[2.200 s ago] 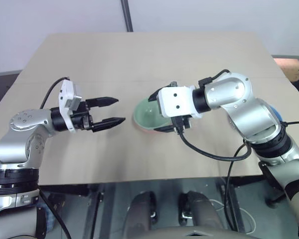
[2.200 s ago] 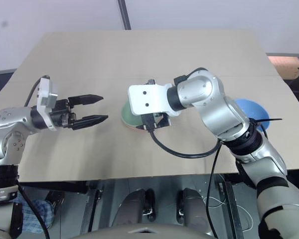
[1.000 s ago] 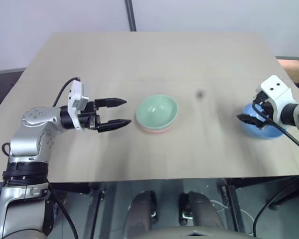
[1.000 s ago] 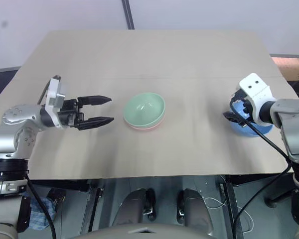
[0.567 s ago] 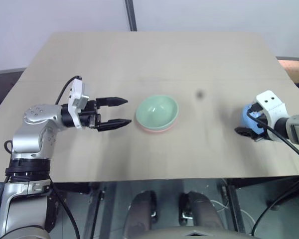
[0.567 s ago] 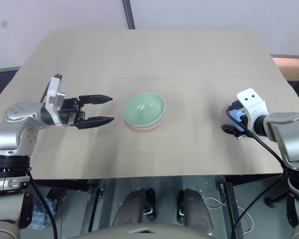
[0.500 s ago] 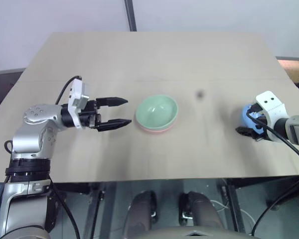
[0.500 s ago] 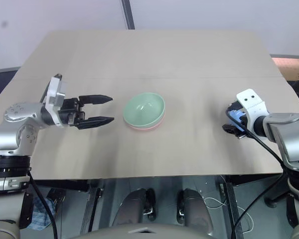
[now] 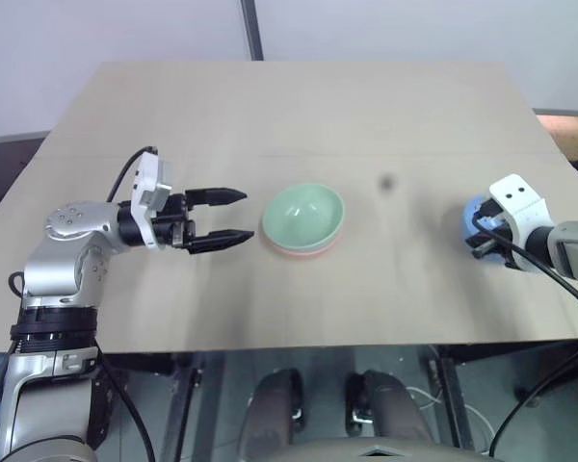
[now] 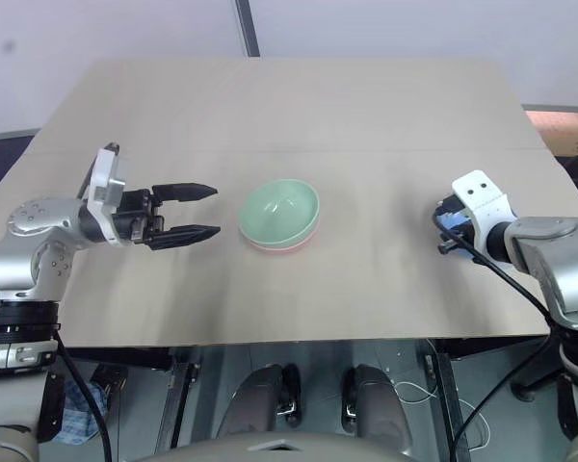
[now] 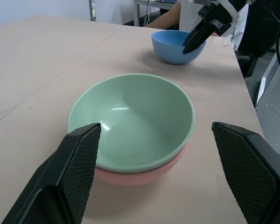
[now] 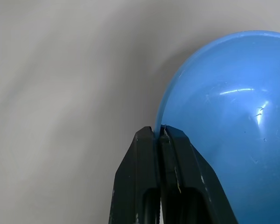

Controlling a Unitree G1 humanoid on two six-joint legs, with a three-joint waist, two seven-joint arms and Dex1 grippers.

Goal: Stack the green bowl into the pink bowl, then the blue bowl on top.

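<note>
Surface (image 9: 299, 106) is carrying everything. At nine o'clock, the left end effector (image 9: 231, 215) is hovering level with fingers spread wide, pointing toward the green bowl (image 9: 303, 216), which is sitting nested inside the pink bowl (image 9: 299, 252) at centre. At three o'clock, the right end effector (image 12: 159, 133) is angling downward, pinching the near rim of the blue bowl (image 12: 224, 116).
</note>
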